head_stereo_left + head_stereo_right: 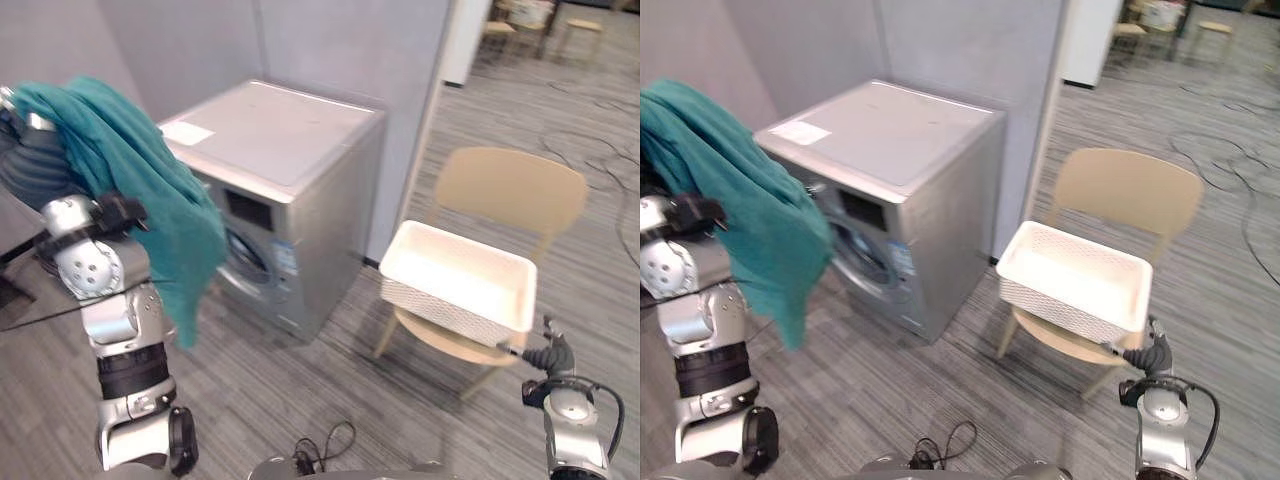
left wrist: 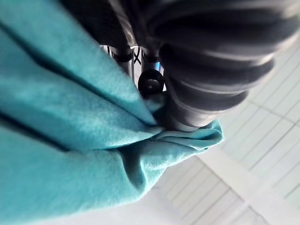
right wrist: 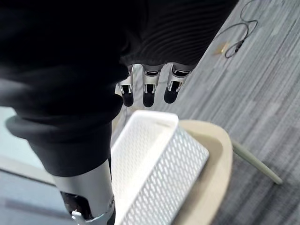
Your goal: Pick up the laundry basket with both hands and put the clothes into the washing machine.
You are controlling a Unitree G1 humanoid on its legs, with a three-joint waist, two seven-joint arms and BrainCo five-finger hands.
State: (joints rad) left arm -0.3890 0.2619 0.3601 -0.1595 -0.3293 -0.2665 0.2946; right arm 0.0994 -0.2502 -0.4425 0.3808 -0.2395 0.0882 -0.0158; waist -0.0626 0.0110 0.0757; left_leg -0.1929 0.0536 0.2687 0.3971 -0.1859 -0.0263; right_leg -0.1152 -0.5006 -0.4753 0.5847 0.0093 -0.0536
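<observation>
Grey floor (image 1: 300, 400) by washing machine (image 1: 270, 150): soft, light teal cloth (image 1: 150, 190) drapes over left robot hand (image 2: 211, 70), grip can't tell; right robot hand (image 3: 148, 91) hangs loose-fingered above stiff empty basket (image 1: 460, 285), best gripped at its rims.

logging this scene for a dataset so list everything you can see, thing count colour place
washing machine: 1, silver-grey, against the grey wall, left of the chair
label: 1, white, on the washing machine's top
garment: 1, teal, draped over the left arm, hanging in front of the washing machine
laundry basket: 1, white, looks empty, on the chair's seat
chair: 1, beige, right of the washing machine
cables: several, dark, on the floor behind the chair
left hand: 1, dark ribbed cover, raised, garment bunched around it
right hand: 1, silver fingers with dark tips, straight, above the laundry basket, touching nothing
</observation>
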